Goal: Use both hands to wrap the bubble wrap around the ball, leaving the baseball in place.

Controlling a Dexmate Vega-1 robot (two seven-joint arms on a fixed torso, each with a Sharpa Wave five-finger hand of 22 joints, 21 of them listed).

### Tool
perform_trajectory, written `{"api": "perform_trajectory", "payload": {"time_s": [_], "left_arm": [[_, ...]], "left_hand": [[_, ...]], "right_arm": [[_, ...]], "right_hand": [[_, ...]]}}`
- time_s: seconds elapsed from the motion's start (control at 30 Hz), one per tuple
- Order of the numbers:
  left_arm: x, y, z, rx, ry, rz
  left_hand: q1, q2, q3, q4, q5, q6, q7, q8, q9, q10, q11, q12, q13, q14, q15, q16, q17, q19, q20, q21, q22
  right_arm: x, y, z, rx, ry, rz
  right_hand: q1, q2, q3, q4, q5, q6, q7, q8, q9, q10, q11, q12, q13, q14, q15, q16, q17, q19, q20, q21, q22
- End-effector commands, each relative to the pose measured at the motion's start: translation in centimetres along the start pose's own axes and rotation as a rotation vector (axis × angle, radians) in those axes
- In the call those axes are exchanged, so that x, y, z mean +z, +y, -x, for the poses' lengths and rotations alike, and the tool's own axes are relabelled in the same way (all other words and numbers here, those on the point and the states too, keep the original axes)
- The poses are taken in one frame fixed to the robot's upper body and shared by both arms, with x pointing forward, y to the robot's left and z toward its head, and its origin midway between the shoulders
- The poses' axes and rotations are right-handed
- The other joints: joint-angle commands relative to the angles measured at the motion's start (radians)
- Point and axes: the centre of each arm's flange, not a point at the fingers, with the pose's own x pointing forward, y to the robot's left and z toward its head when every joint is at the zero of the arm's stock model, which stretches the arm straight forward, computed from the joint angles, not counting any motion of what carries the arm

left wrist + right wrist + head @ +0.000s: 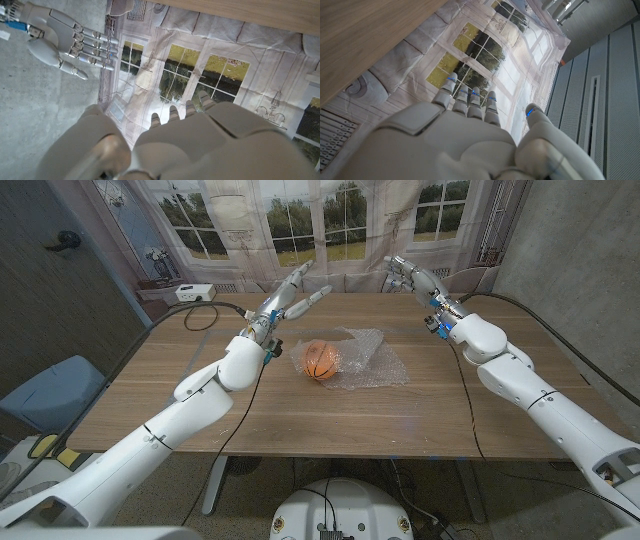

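— Orange ball (320, 360) sits on the bubble wrap (358, 358), with the sheet bunched up behind it and spreading out towards our right side. We see it lying between our two hands and nearer to us than either of them, well apart from both.

— And the hands themselves?

— Our left hand (290, 292) is raised off the wooden table (200, 395), fingers spread and holding nothing. Our right hand (408, 276) is also up in the air, fingers straight and close together but empty too. The left wrist view shows that right hand (65, 40) extended, with nothing in it.

— So what could go wrong from here?

— Mostly the ball rolling. It rests free on a slick sheet, so if we tug one edge of the wrap before the other hand steadies things, we judge the ball will roll or get dragged out of place.

— Anything else?

— The wrap is thin and clear, so its edge is hard to read. We could close fingers on the table instead of on the film, or push the crumpled part down onto the ball and knock it. Bringing both hands in unevenly would cause the same shift.
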Motion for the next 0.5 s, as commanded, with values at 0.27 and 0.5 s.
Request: {"api": "perform_trajectory", "payload": {"time_s": [0.27,0.5], "left_arm": [[-3.5,2.6,2.6,0.062,-0.024,0.396],[-5.7,3.1,3.0,0.059,0.017,0.457]], "left_hand": [[-0.031,0.031,-0.007,0.012,0.009,0.062,-0.020,0.014,-0.001,0.058,-0.008,0.027,-0.015,0.008,-0.013,0.010,-0.001,0.002,0.007,0.012,0.001],[-0.049,0.041,-0.011,0.019,0.010,0.059,-0.022,-0.001,-0.002,0.060,-0.006,0.021,-0.021,0.013,-0.016,0.004,-0.002,0.004,0.005,0.007,0.000]], "right_arm": [[-3.3,-2.9,2.9,-0.317,0.054,-0.020],[-3.9,-2.6,3.1,-0.382,0.089,-0.014]], "right_hand": [[-0.016,-0.026,-0.017,-0.003,0.008,0.040,0.005,0.010,0.003,0.035,0.001,0.012,-0.001,0.015,-0.033,0.010,-0.001,0.000,-0.028,0.009,0.001],[-0.016,-0.026,-0.018,-0.005,0.012,0.047,0.008,0.011,0.003,0.042,0.002,0.013,-0.002,0.020,-0.052,0.011,-0.003,0.003,-0.040,0.012,0.001]]}}
